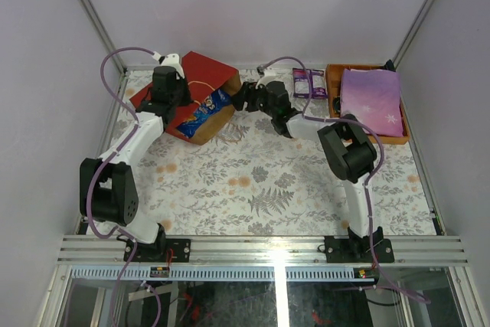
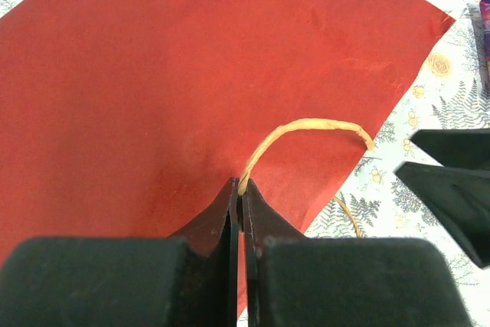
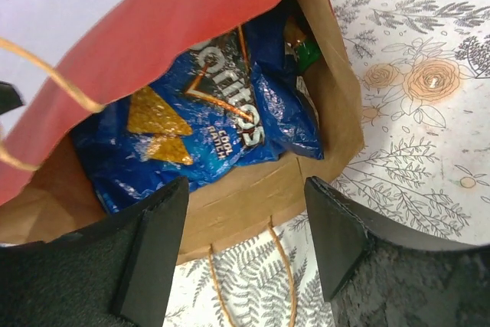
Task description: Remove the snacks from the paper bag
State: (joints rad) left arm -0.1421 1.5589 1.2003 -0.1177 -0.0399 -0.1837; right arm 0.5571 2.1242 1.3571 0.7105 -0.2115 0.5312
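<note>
The red paper bag [image 1: 200, 74] lies on its side at the back left, its brown-lined mouth facing right. My left gripper [image 2: 241, 183] is above it, shut on the upper tan cord handle [image 2: 314, 124] and holding the top flap up. A blue Doritos bag [image 3: 207, 124] fills the inside, with a green packet [image 3: 308, 54] deeper behind it. My right gripper [image 3: 245, 189] hovers open just outside the mouth, over the bag's lower lip [image 3: 245, 204], touching nothing. A purple packet [image 1: 308, 82] lies on the cloth to the right of the bag.
An orange tray [image 1: 332, 105] at the back right holds a flat lilac item [image 1: 371, 97]. The bag's lower cord handle [image 3: 289, 281] lies loose on the floral tablecloth [image 1: 260, 181]. White walls close in at the back and both sides.
</note>
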